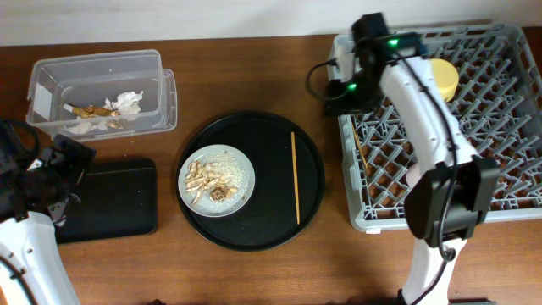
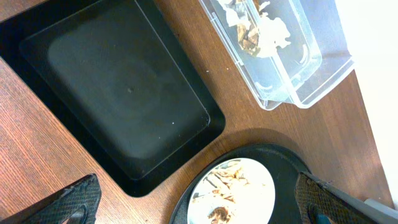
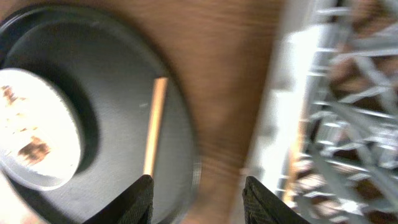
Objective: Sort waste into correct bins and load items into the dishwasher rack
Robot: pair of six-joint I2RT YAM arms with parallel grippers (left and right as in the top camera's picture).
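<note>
Food bits point(image 1: 207, 176), beige and crumbly with pale grains, are lying on the grey round plate point(image 1: 247, 180). The plate is sitting in the left half of the large round black tray point(image 1: 262, 144) at the middle of the wooden table point(image 1: 254, 76). One wooden chopstick point(image 1: 295, 176) is lying straight on the same tray, just to the right of the plate and apart from it.

At the far left, the clear plastic tub point(image 1: 93, 57) is holding a crumpled white napkin point(image 1: 129, 102) and some small brown scraps point(image 1: 87, 111). Just in front of the tub, the shallow black rectangular tray point(image 1: 118, 199) is sitting on the table. The large grey dishwasher rack point(image 1: 495, 119) is filling the right side, and the yellow bowl point(image 1: 445, 78) is resting in its far part.

The left gripper point(image 2: 196, 193) is hanging above the far left corner of the rectangular tray. Its fingers point(image 2: 78, 199) are spread wide with nothing between them.

The right gripper point(image 3: 198, 196) is reaching over the gap between the round tray and the rack's left edge. Its jaws are standing parted and are carrying nothing. The right wrist view is blurred, so details inside the rack are not readable there.
</note>
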